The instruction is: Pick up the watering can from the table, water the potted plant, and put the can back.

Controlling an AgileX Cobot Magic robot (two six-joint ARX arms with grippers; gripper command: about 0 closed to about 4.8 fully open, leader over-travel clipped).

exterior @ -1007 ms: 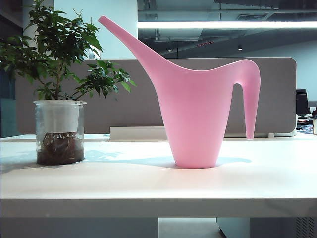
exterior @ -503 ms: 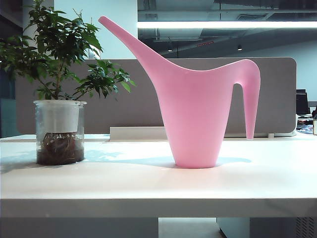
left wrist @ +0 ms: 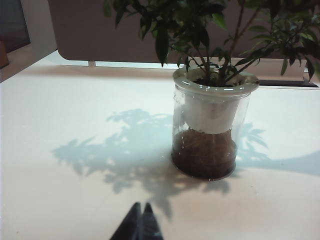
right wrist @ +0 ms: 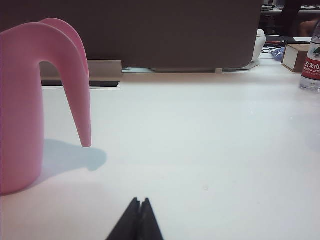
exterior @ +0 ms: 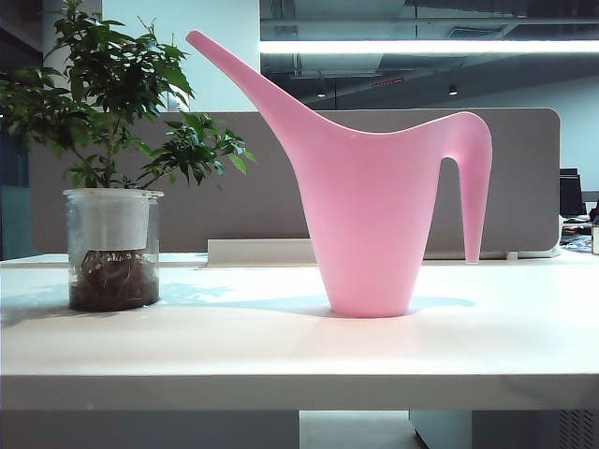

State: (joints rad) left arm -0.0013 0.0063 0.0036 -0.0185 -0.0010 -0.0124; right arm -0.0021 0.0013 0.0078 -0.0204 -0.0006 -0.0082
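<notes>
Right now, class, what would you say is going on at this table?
Nothing is being handled yet. The pink watering can stands upright on the white table, its spout pointing toward the potted plant, which stands apart from it. The left pincer is shut and empty, low over the table in front of the plant. The right pincer is also shut and empty, short of the can's handle. The watering has not begun.

In the right wrist view, the large smooth pink plastic watering can is cut off: spout and most of the body lie outside the frame. A clear plastic bottle with a red label is clipped at the edge. In the left wrist view, the small bushy dark-green potted plant loses its crown. Only the dark tips of the left gripper and right gripper show, pressed together.
</notes>
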